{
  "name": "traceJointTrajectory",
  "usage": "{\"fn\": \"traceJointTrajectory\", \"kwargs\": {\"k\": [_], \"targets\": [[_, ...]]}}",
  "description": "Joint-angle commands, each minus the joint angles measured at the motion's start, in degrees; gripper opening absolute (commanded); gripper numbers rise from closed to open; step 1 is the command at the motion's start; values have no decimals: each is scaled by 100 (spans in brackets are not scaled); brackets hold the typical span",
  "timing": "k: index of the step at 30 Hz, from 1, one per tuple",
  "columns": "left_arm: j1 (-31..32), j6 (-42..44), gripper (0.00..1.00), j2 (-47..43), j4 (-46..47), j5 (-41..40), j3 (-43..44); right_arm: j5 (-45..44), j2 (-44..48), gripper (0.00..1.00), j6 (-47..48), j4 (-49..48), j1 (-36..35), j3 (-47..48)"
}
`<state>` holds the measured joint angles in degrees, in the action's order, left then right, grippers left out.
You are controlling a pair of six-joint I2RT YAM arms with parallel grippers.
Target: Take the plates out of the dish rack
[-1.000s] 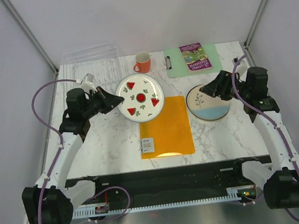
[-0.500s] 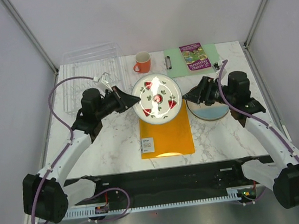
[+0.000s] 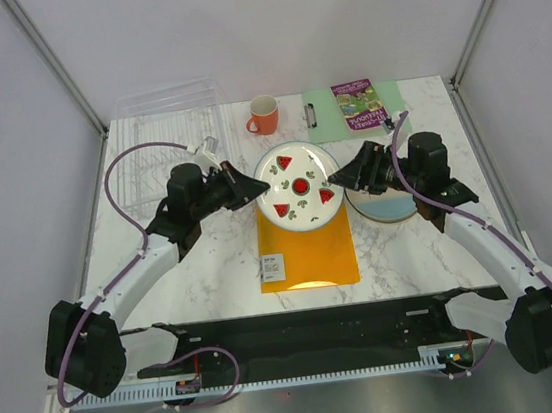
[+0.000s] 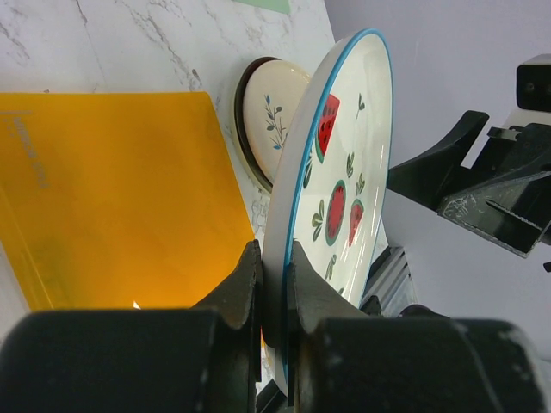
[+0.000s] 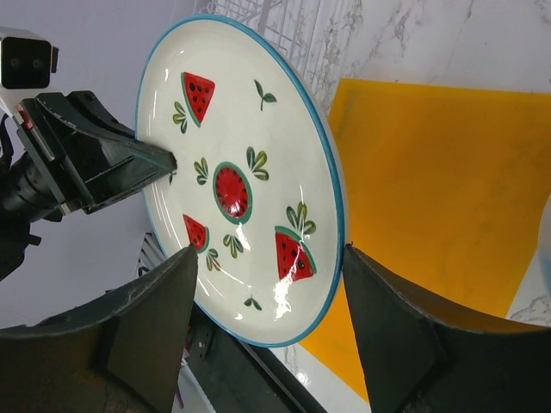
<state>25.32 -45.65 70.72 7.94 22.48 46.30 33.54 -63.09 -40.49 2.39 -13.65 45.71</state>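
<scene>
The white round plate with red watermelon marks and a blue rim [image 3: 297,186] is out of the rack and held in the air over the far edge of the flat orange plastic folder [image 3: 307,253]. It is tilted only a little, its face turned up. The left pincer [image 3: 255,188] is clamped on the plate's rim, one finger on each face. That grip leaves the opposite edge free for a second grasp.

The right pincer [image 3: 345,177] is spread wide and holds nothing. In its wrist view the two fingers frame the plate's face. Its tips are just beside the free rim, though I cannot tell if they touch. This looks like a handover in the air.

The likely reason is reach. The clear ribbed plastic dish rack [image 3: 161,130] lies well beyond the folder's far left corner on the marble worktop [image 3: 213,265], on the left arm's side. The cream-and-pale-blue sprig plate [image 4: 274,116] tops a stack just off the folder's far right corner, on the right arm's side. I see no plate standing in the rack, so this one is probably the last.
</scene>
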Motion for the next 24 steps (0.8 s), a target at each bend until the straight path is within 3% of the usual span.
{"fn": "traceJointTrajectory", "kwargs": {"k": [1,13,15,18,19,20,22,24], "targets": [[175,-542,2,-190,1078,222,248,30,-54,75,-64,-406,-112,8],[175,-357,2,-524,770,-41,178,-58,-230,74,85,-389,-112,8],[175,-340,2,-542,770,10,177,-5,-265,70,120,-397,-120,16],[175,-357,2,-498,840,186,169,100,-327,42,120,-476,-120,8],[175,-366,2,-480,875,221,168,144,-335,24,103,-520,-129,-10],[175,-366,2,-454,962,274,168,214,-344,14,68,-668,-129,-27],[175,-366,2,-384,1112,502,160,460,-371,0,-72,-880,-129,-124],[175,-357,2,-261,1227,730,195,504,-371,0,-152,-1083,-129,-168]]}}
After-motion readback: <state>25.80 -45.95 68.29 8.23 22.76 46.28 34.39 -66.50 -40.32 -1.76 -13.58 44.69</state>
